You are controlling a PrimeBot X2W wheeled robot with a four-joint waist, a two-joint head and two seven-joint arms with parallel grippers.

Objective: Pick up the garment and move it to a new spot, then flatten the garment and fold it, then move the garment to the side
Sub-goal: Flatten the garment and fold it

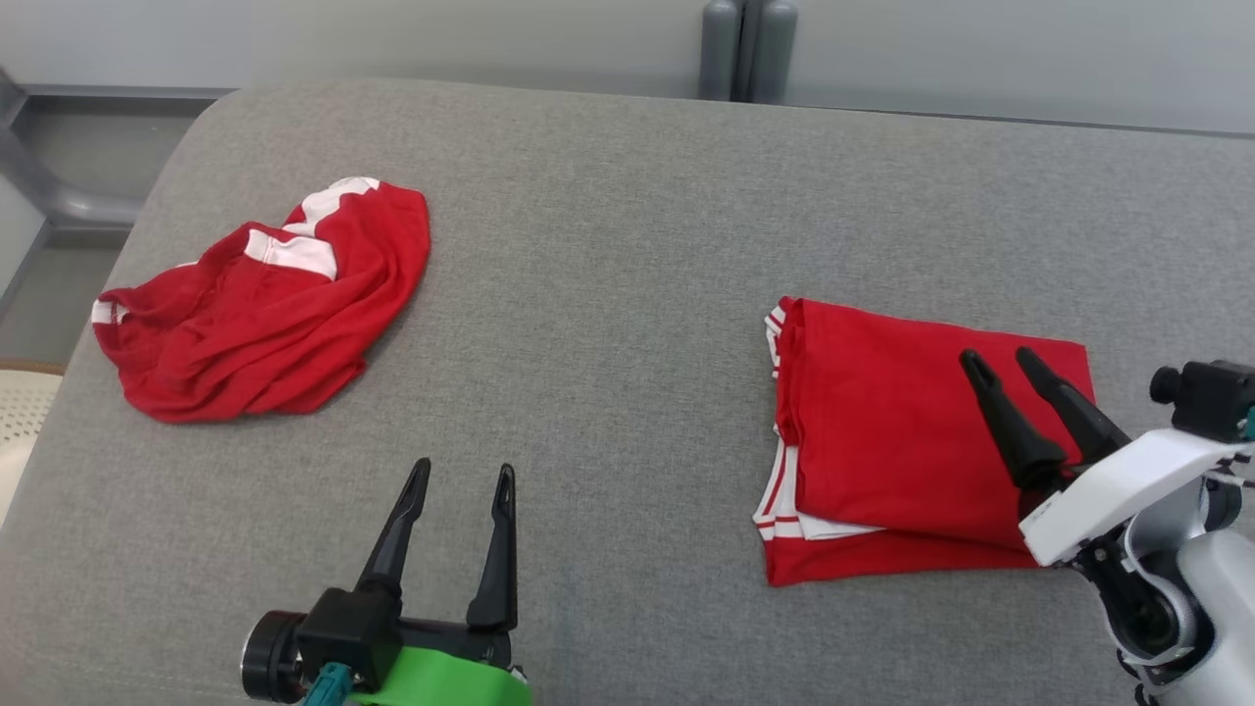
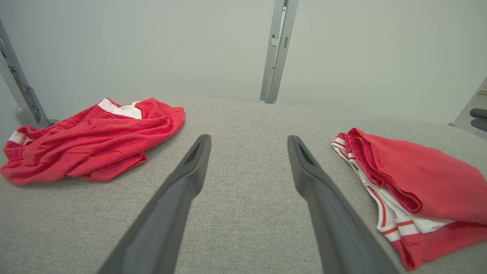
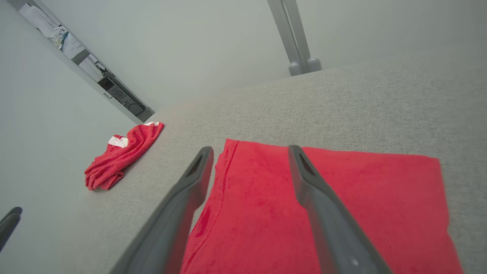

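On the right of the grey surface point(image 1: 608, 294), the right gripper point(image 1: 998, 358) hangs over the folded garment point(image 1: 882, 422), its white forearm coming in from the lower right corner and its two dark fingers point(image 3: 198, 171) slanting up and to the left. The fingers stand apart with nothing between them: released, gripping no cloth. From the wrist view, one finger lies over the garment's left edge and the other over its red top; the tips do not touch the cloth. At the lower left, the left gripper point(image 1: 464, 471) points up the surface, fingers spread and empty, over bare grey fabric between the two garments.

The folded garment is a neat red rectangle, smooth on top, with stacked layers showing at its left and near edges, where white bands with red stripes peek out. It lies flat near the surface's right side. Well apart, at the far left, the crumpled garment point(image 1: 265, 314) sits in a rumpled red heap with white patches. A grey post point(image 1: 747, 49) rises behind the surface's far edge.
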